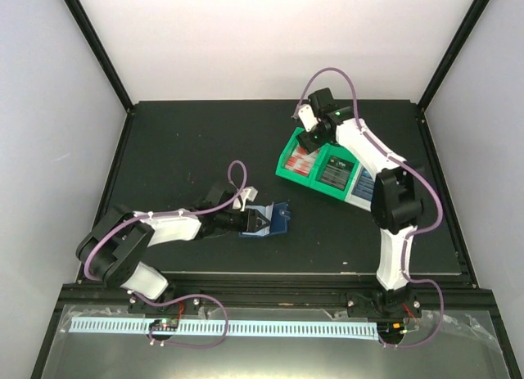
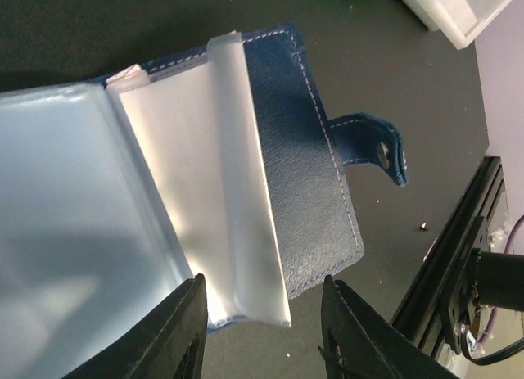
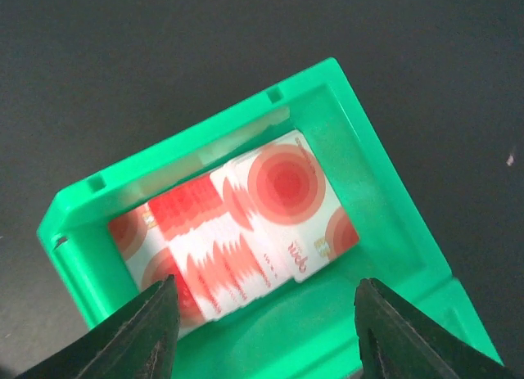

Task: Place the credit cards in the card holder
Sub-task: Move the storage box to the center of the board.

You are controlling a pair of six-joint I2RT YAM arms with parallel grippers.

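Card holder (image 1: 274, 218) lies open mid-frame under left gripper (image 1: 260, 223). Left wrist: jaws part-open, straddling its sleeve (image 2: 237, 191), unclamped. Right wrist: credit cards (image 3: 246, 232) fill green bin (image 3: 360, 150); right gripper (image 3: 266, 313) wide, empty. You should descend squarely on the top card.

The green bin's (image 3: 385, 207) walls close in the stack of red-and-white credit cards (image 3: 278, 215) on every side, so the stack is reachable only from above. There the right gripper (image 3: 266, 289) hangs with its jaws spread wider than the stack. A second green bin (image 1: 336, 173) and a white bin (image 1: 361, 185) stand against it toward the table's (image 1: 188, 142) right edge, blocking that side. Bare tabletop separates the bins from the open card holder (image 1: 277, 218) toward the near edge. The left gripper (image 2: 262, 285) covers the card holder's left part, its fingers straddling a clear sleeve (image 2: 237, 191). A black frame rail (image 2: 458, 256) runs along the near edge.
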